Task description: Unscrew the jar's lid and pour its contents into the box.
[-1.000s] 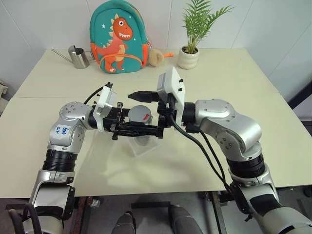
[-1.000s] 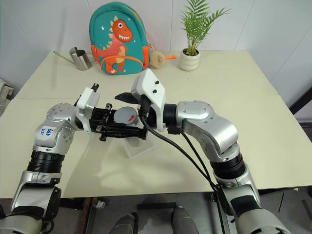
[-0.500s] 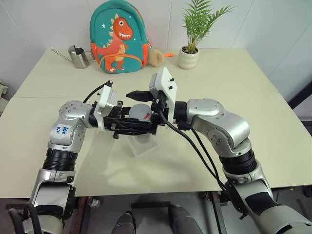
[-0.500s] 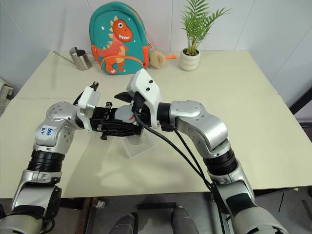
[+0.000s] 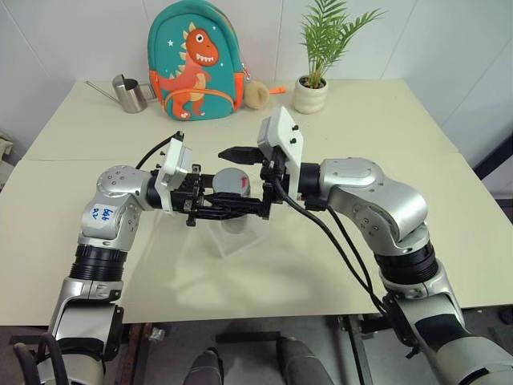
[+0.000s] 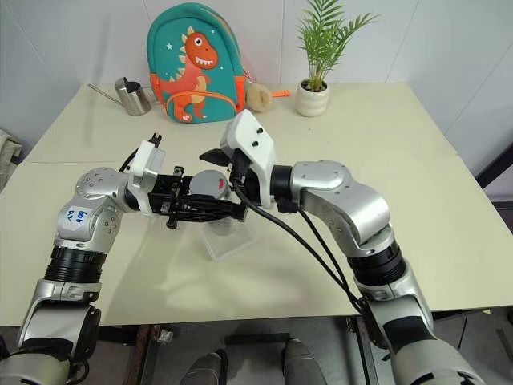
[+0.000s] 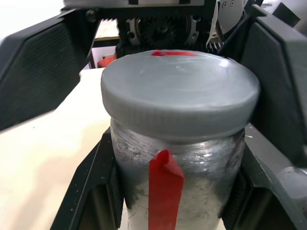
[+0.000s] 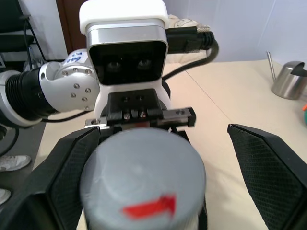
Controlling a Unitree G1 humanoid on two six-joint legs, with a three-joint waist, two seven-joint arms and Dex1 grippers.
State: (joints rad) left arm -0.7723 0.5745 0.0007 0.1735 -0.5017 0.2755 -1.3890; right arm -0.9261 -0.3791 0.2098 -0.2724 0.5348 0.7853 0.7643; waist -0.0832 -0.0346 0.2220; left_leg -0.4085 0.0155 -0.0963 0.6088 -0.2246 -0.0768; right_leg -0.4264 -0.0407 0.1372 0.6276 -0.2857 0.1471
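1. A humanoid robot works at a pale tabletop (image 5: 385, 120), both arms raised before its chest and meeting in the middle of the scene.
2. The left end effector (image 5: 228, 210) is clenched on the body of the jar (image 7: 177, 191), its two black fingers clamped on either side of the glass just below the cap, holding it upright above the tabletop.
3. The lid (image 5: 232, 181), a grey screw cap with a red mark on top, sits squarely on the jar; no gap shows between cap and glass, so the unscrewing step looks not yet done.
4. The right end effector (image 8: 158, 177) stands released, its fingers (image 8: 271, 163) spread wide on both sides of the lid without touching it, as the right wrist view shows.
5. The box (image 5: 240, 241), a shallow clear container, rests on the tabletop directly beneath the held jar, ready to receive the pour.
6. The contents cannot be made out through the glass from these angles.
7. Judged from this, the jar is picked up and positioned, and the lid is partly turned; twisting it fully off and tipping the jar over the box are left.
8. Farther back stand a steel watering can (image 5: 128, 94), a dinosaur backpack (image 5: 195, 60) and a potted plant (image 5: 313, 80), well apart from the work.
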